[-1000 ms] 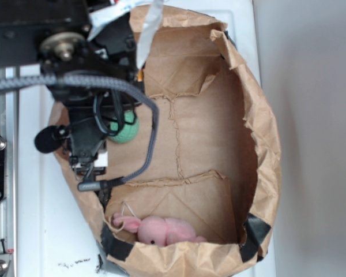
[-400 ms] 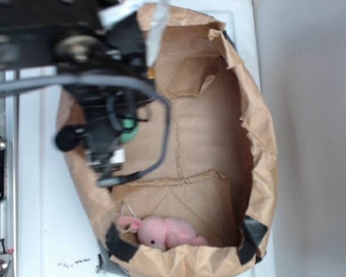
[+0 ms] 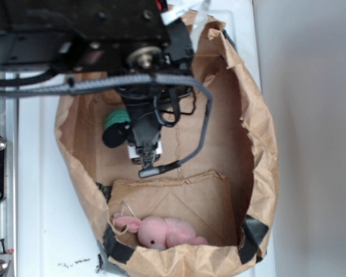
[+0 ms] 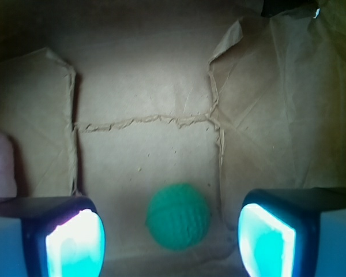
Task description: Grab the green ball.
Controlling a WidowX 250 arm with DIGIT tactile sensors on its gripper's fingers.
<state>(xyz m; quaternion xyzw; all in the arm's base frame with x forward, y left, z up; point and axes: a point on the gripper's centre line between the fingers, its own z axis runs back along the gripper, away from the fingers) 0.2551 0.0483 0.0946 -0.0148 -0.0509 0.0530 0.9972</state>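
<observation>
Right, pincer (image 4: 170,236) spread wide, holding nothing; green ball (image 4: 178,216) lies between fingers (image 4: 75,239) on brown paper bag (image 4: 150,86) floor. Pink plush (image 3: 161,232) well apart.

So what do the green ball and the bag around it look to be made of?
The green ball looks like knitted or crocheted yarn: matte, with fine ribbed rows across its surface, so probably soft. The bag looks like brown kraft paper, dull and creased, with torn seams on its floor and dark tape at its rim.
</observation>
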